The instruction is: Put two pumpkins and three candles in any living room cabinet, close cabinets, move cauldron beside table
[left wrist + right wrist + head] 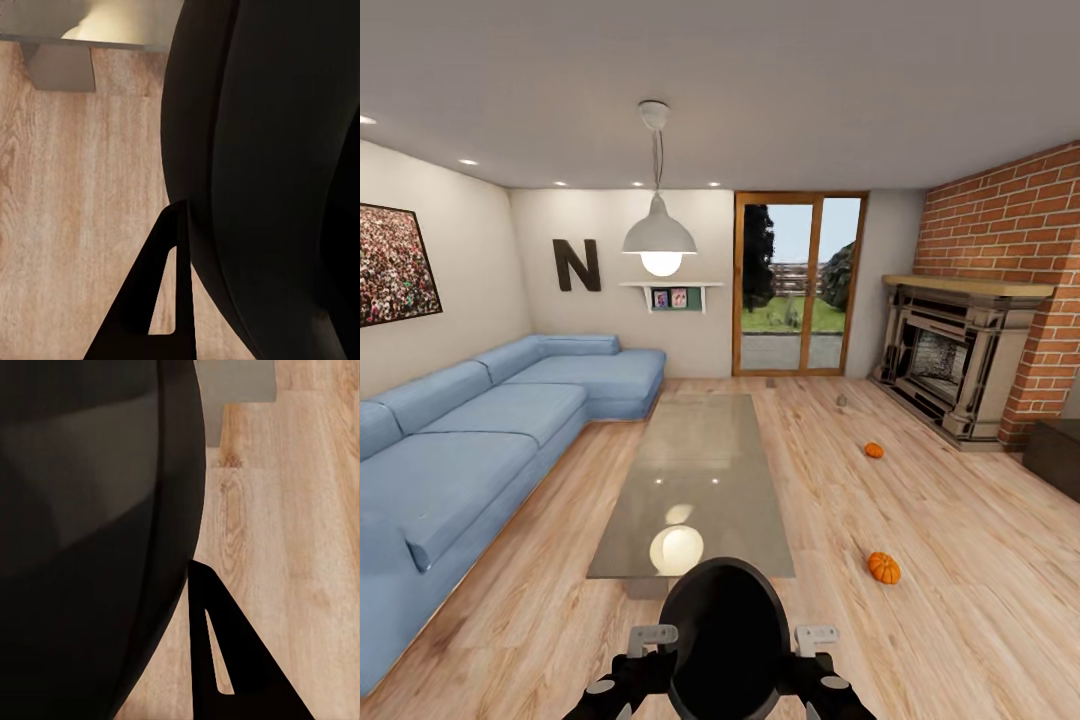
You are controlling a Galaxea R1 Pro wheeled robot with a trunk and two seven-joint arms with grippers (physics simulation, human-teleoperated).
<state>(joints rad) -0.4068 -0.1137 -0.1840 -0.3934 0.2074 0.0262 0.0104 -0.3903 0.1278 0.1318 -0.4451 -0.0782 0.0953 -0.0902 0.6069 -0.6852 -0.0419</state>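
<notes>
The black round cauldron [725, 630] hangs low in front of me, just before the near end of the glass coffee table [700, 470]. My left gripper [652, 636] and right gripper [816, 636] hold its two sides. In each wrist view one dark finger [154, 300] [225, 660] lies against the cauldron wall [262, 172] [90, 540]; the other finger is hidden. Two orange pumpkins [883, 567] [874, 450] lie on the wood floor to the right. A small grey candle [841, 400] stands farther off. The dark-brown cabinet [1057, 455] shows at the right edge.
A long blue corner sofa [470, 440] runs along the left wall. A fireplace [960, 365] stands against the brick wall at the right, and a glass door [798, 285] is at the back. Open wood floor lies between the table and the fireplace.
</notes>
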